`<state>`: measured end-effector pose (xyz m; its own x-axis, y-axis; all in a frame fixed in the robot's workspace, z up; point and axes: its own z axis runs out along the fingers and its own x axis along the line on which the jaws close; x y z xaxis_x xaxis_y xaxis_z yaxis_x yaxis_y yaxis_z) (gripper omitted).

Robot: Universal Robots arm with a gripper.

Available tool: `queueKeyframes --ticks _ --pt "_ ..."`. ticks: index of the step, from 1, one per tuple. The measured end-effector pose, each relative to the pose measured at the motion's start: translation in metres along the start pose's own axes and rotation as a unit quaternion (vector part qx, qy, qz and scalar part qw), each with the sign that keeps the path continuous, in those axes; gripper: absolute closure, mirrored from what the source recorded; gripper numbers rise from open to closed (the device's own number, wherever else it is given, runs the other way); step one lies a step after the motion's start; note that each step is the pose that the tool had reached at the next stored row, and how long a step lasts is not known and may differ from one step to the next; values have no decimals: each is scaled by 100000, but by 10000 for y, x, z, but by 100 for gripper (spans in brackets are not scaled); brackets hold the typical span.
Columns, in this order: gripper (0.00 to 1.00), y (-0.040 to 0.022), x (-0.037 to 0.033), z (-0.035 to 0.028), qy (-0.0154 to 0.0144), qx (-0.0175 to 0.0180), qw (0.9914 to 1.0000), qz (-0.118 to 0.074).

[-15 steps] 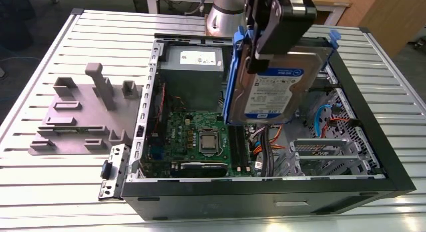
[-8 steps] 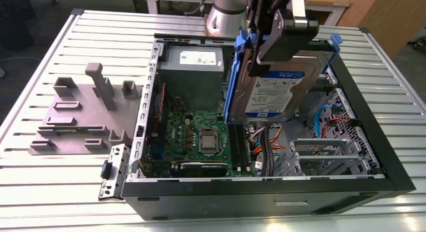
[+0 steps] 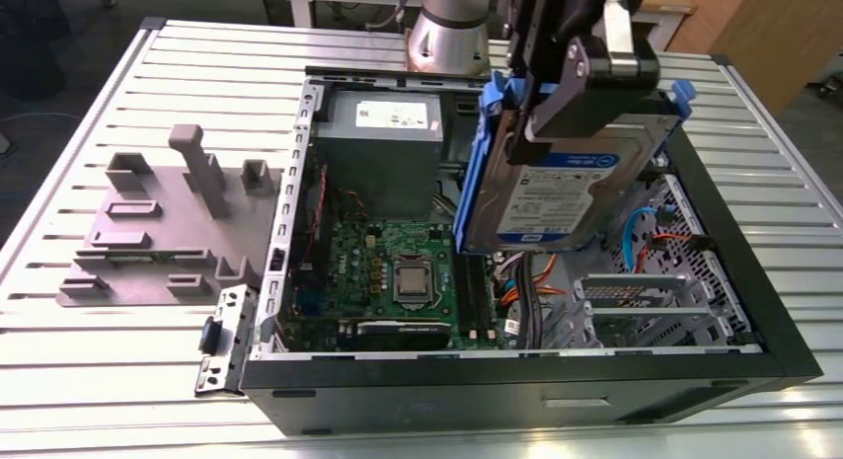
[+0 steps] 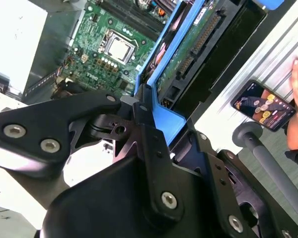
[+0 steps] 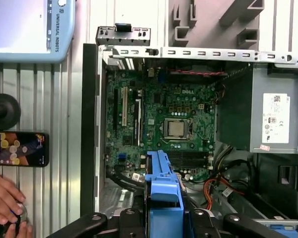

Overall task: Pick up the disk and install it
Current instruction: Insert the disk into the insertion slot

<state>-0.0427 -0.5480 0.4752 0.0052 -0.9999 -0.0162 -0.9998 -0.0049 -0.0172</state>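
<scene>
The disk (image 3: 560, 192), a silver-grey hard drive with a white-and-blue label in a bright blue bracket, hangs tilted on edge above the open computer case (image 3: 527, 380). My gripper (image 3: 579, 89) is shut on its upper end. In the second wrist view the black fingers (image 4: 141, 111) clamp the blue bracket (image 4: 166, 121), and the disk's green circuit side (image 4: 188, 54) faces the camera. In the first wrist view the bracket (image 5: 164, 191) sticks out from the gripper (image 5: 164, 220) over the motherboard (image 5: 164, 124).
Inside the case are the motherboard (image 3: 395, 271), a grey power supply (image 3: 382, 133), cables and a metal drive cage (image 3: 646, 301). A grey fixture (image 3: 158, 222) lies on the slatted table at the exterior view's left. A phone (image 5: 17, 148) and a person's hand (image 5: 5, 201) are beside the case.
</scene>
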Motion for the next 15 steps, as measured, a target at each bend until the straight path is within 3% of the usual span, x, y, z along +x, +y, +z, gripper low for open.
queueKeyframes --ticks 5,15 --pt "64 -115 10 12 26 4 100000 11" --pt "64 -128 10 11 44 1 100000 13"
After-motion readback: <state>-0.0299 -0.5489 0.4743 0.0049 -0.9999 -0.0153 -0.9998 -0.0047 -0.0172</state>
